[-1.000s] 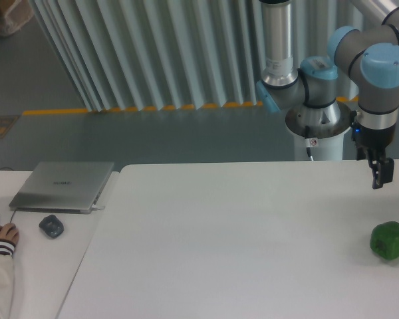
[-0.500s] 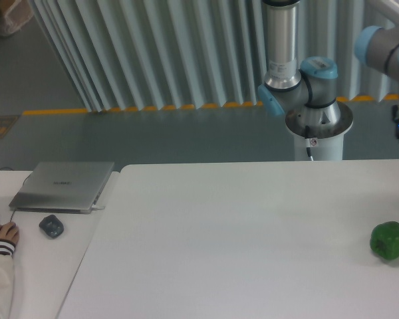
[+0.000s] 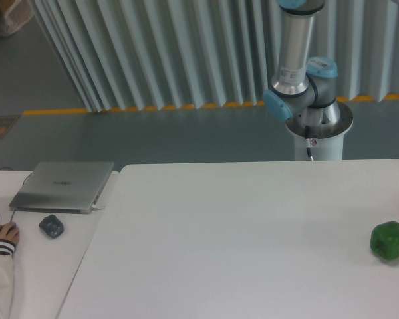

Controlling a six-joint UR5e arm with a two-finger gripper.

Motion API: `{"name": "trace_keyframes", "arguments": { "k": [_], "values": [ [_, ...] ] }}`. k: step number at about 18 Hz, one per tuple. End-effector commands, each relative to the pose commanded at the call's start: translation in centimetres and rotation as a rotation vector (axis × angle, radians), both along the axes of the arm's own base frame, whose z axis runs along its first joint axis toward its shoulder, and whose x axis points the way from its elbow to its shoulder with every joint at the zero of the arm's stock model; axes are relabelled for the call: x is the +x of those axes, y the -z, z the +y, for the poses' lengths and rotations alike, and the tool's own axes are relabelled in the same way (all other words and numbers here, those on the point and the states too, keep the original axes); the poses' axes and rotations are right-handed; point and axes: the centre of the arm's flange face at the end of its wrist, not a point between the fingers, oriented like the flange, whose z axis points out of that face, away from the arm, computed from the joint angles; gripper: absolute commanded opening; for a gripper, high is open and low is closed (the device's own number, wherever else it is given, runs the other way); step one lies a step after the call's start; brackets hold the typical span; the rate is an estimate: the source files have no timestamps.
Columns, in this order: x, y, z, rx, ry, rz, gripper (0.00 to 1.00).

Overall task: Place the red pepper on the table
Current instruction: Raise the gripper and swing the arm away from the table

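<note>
Gripper out of shot right now, so whether it is released, clenched or carrying anything cannot be told. Only the arm's silver upright link (image 3: 294, 41) and its pale blue joint (image 3: 299, 100) are showing, sitting over the round metal base (image 3: 318, 123) beyond the far edge of the table (image 3: 239, 239).

No red pepper is showing anywhere in view. My read is that the arm is fetching it from somewhere off to the right, so the placing is not yet done.

Taking the green pepper (image 3: 389, 240) as the marker: it is resting near the table's right edge, alone on the white top, lumpy and lobed, with a dull sheen. Everything to its left is bare smooth tabletop, flat and plain, offering nothing to stop a rounded thing from rolling.

So for a good placement, I would judge this: bring the red pepper down well to the left of the green pepper, lower it until its underside is meeting the surface, and only then let go. A lobed, glossy pepper is likely to be slippery in two fingers and tippy on landing, so a drop from height could send it rolling off.

Far to the left of the green pepper, on the adjoining white desk (image 3: 53, 266), a closed grey laptop (image 3: 64, 185) and a dark mouse (image 3: 51, 226) are lying, with a person's hand (image 3: 2, 234) in a striped cuff beside them.
</note>
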Motion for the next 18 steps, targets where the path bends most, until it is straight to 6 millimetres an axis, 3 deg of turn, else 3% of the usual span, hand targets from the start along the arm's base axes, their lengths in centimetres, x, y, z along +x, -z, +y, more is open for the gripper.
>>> {"name": "trace_keyframes", "arguments": {
  "k": [7, 11, 13, 16, 18],
  "values": [
    [-3.1, 4.1, -2.5, 0.031, -0.033, -0.029, 1.0],
    [-3.2, 5.6, -4.1, -0.061, -0.075, -0.048, 1.0],
    [-4.4, 6.9, -5.0, -0.063, -0.091, -0.061, 1.0],
    [-4.9, 8.0, -4.9, -0.062, -0.089, -0.072, 1.0],
    [-4.8, 7.7, -4.4, -0.057, -0.091, -0.067, 1.0]
  ]
}}
